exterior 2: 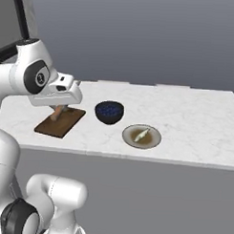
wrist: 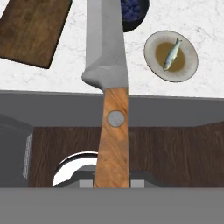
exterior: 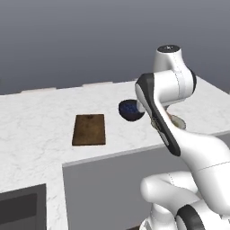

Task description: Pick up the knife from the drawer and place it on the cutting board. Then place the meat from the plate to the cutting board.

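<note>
Knife (wrist: 107,65) hangs clamped by its wooden handle in the gripper (wrist: 112,175) near the counter's front edge, so the carry step calls for travel left to the cutting board (exterior: 90,129).

knife (wrist: 107,78): one | cutting board (exterior: 89,129): one | dark blue bowl (exterior 2: 109,112): one | pale plate (exterior 2: 141,136): one, one fish (wrist: 172,54) on it | tabletop (exterior 2: 195,117): one
</note>
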{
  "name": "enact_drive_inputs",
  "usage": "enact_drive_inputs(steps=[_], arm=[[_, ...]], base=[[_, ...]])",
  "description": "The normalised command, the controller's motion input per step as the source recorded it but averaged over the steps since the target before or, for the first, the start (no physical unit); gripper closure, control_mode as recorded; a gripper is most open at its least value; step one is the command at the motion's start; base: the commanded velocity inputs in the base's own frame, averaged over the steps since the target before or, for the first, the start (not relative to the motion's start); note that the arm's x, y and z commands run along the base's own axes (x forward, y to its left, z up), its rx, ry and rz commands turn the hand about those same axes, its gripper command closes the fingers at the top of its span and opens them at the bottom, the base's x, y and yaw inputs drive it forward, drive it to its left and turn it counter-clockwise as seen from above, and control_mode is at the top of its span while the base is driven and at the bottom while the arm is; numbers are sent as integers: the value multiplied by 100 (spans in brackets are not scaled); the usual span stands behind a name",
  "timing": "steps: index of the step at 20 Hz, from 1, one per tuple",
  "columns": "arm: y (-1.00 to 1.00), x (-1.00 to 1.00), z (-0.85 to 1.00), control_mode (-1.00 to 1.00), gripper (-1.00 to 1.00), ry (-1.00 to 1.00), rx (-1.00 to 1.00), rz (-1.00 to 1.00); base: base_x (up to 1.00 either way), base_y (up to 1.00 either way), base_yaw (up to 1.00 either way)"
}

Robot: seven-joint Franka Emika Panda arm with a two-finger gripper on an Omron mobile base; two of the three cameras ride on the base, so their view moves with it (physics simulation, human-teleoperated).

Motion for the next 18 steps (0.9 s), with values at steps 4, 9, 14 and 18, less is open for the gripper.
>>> enact_drive_inputs(steps=[4,9,14,18], arm=[[0,0,0,100,100,0,0,0],[0,0,0,100,100,0,0,0],[0,0,0,100,100,0,0,0],[0,0,0,100,100,0,0,0]], base=[[34,1,5],[39,0,0],[31,0,0],[48,0,0]])
